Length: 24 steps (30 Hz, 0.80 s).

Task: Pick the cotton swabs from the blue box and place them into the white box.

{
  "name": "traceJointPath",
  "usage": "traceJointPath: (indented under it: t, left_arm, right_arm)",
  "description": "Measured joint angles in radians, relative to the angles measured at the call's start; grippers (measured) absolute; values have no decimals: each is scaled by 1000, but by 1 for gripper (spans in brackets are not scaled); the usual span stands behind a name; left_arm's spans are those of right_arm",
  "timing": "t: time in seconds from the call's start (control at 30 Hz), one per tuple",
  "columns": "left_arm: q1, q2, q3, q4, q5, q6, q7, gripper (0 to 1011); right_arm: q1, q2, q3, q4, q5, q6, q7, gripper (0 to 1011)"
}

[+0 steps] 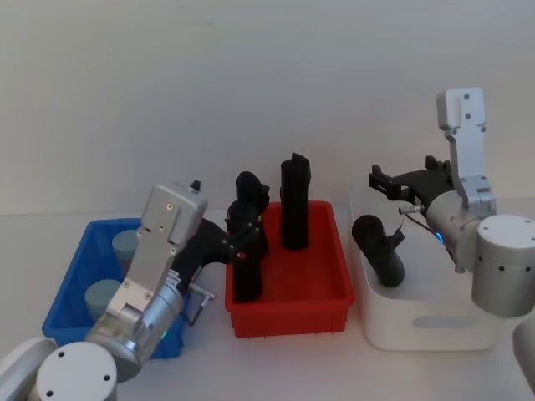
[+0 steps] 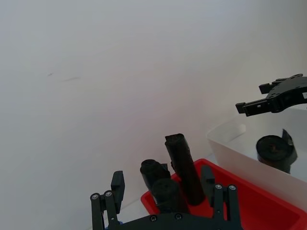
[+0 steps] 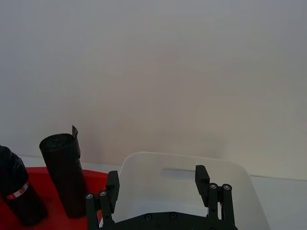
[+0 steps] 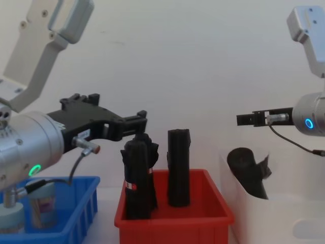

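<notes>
Left pincer (image 4: 139, 120) spread, red bin (image 1: 288, 322) beneath it; right pincer (image 3: 157, 176) spread, white box (image 1: 426, 330) beneath it. White worktop (image 1: 284, 368) under all, bare pale wall (image 1: 251, 83) beyond the 2.

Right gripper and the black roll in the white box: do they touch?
Apart. The chest view shows the right gripper above the black roll, with a clear gap between them.
</notes>
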Motion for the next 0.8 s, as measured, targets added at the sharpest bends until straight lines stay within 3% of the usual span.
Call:
traceJointPath:
  t: [0.47,0.8]
  left_arm:
    - [74,81,-49,-114,-10,105,141,1004]
    - [151,151,-101,-177,-117,197,231,1004]
  right_arm:
    - [3,-1,-1,9,1,6,5,1002]
    - [4,-2,-1,12,1,8,6,1002]
